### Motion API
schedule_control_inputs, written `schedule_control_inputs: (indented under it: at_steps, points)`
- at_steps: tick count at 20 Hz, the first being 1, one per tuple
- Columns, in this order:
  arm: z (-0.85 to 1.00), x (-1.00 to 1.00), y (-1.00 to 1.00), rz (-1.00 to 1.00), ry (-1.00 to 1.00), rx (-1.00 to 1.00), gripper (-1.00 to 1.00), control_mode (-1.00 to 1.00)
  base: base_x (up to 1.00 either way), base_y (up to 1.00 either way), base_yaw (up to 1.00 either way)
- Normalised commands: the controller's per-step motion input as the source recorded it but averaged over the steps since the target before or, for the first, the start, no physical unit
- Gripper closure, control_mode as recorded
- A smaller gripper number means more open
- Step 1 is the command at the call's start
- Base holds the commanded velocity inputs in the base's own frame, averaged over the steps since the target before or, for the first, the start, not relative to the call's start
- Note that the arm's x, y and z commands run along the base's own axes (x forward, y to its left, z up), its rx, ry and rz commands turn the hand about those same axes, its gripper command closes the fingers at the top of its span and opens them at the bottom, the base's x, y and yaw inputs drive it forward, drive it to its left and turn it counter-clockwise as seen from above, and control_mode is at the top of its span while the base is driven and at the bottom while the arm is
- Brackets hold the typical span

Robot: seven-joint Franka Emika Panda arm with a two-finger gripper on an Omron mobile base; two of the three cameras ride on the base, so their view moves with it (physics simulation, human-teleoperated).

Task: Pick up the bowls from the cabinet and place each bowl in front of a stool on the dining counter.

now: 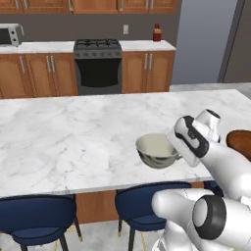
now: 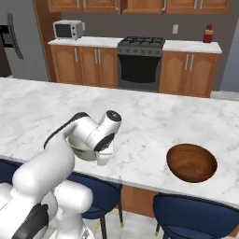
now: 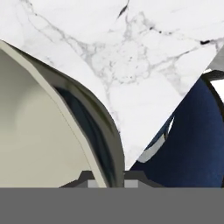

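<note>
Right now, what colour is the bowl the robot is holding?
Pale cream-green inside, dark smudges outside; the bowl shows best in the left base view.

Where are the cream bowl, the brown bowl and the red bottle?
cream bowl (image 1: 156, 147): left base view, inside wall.
brown bowl (image 2: 192, 162): right base view, inner hollow.
red bottle (image 2: 208, 34): right base view, body.

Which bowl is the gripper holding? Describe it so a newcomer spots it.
On the long marble counter, near the edge with the blue stools, the gripper is shut on a bowl's rim. It is the pale cream bowl with dark outside smudges, not the brown wooden bowl resting free to the right.
</note>
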Motion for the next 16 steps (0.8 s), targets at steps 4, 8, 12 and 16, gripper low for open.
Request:
schedule_control_inputs:
  at_steps: [4, 8, 12, 16]
  points:
    - [-0.32, 0.09, 0.0, 0.0, 0.0, 0.0, 1.0, -1.0, 0.0, 0.0, 0.0]
    - [-0.37, 0.06, 0.0, 0.0, 0.0, 0.0, 1.0, -1.0, 0.0, 0.0, 0.0]
    - [-0.45, 0.26, 0.0, 0.0, -0.05, 0.0, 1.0, -1.0, 0.0, 0.0, 0.0]
    - [-0.13, 0.21, 0.0, 0.0, -0.03, 0.0, 1.0, -1.0, 0.0, 0.0, 0.0]
